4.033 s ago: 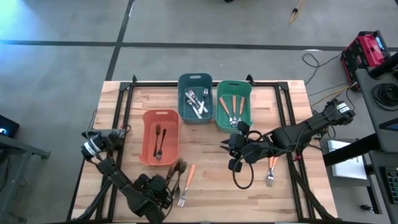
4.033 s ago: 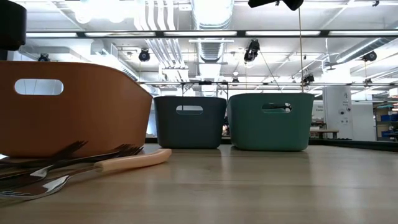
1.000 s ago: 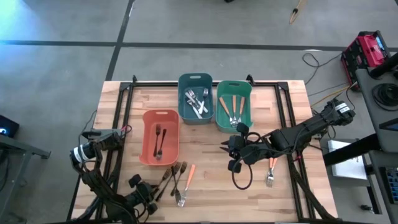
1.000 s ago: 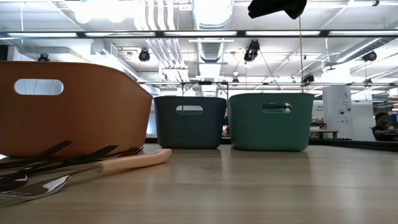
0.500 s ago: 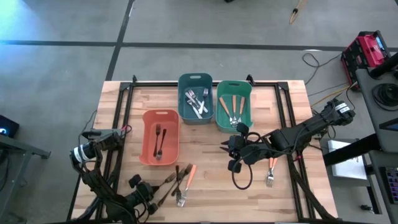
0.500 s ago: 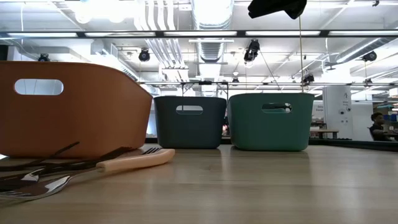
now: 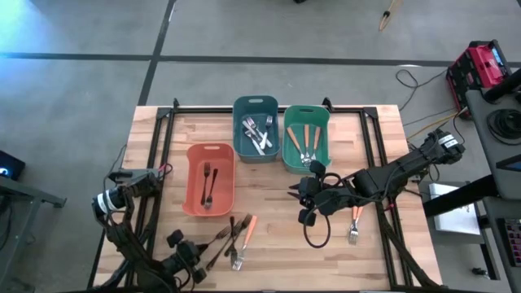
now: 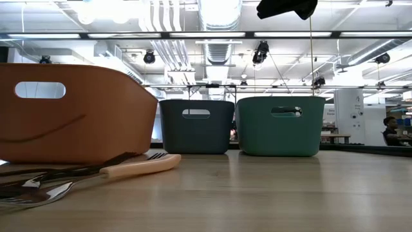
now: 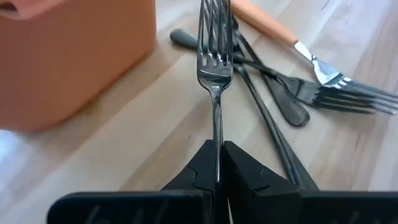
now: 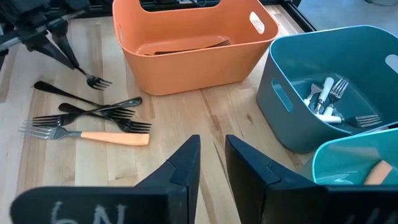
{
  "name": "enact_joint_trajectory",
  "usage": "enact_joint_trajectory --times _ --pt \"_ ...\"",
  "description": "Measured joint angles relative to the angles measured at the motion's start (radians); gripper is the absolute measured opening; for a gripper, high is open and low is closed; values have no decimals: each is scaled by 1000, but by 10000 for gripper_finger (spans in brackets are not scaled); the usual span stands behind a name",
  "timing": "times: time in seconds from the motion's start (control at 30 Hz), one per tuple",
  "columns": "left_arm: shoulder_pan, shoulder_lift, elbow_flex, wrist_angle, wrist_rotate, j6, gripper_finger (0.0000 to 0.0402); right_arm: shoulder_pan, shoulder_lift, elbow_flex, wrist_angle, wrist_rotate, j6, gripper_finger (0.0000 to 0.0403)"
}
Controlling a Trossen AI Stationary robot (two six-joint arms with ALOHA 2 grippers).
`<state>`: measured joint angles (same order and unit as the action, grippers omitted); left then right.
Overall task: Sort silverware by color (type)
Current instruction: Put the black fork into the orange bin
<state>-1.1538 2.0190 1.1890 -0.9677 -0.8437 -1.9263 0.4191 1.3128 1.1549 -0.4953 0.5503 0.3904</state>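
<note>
1. We see the wooden table (image 7: 366, 155) carrying three bins set close together: a salmon bin (image 7: 209, 155) toward the left, with a blue bin (image 7: 241, 146) and a green bin (image 7: 295, 159) side by side farther back.
2. We find the right gripper (image 7: 303, 202) waiting near the table's middle, just in front of the green bin; its fingers (image 10: 180, 165) stand a little apart with nothing between them.
3. We find the left gripper (image 9: 217, 163) at the table's front edge, in front of the salmon bin. Its fingers are pressed together on the handle of a dark fork (image 9: 214, 62), whose tines point out ahead, raised above the pile.
4. We count a small pile of loose silverware (image 7: 234, 241) just in front of the salmon bin: crossed dark forks (image 10: 102, 112) and an orange-handled fork (image 10: 93, 135) lying alongside.
5. We see two more orange-handled forks (image 7: 355, 225) lying together at the right, near the right arm.
6. We see two dark pieces (image 7: 207, 183) in the salmon bin, shiny silver pieces (image 7: 257, 132) in the blue bin, and orange-handled pieces (image 7: 306, 143) in the green bin.
</note>
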Motion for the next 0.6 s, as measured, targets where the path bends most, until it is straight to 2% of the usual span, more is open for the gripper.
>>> enact_joint_trajectory --times 0.17,0.4,0.6 --pt "0 -2 65 -67 -20 9 1 0 0 0 0 0 0 64" --pt "8 -4 215 -170 -172 79 0 0 0 0 0 0 0 71" --pt "85 -25 401 -516 -242 -16 0 0 0 0 0 -6 -10 65"
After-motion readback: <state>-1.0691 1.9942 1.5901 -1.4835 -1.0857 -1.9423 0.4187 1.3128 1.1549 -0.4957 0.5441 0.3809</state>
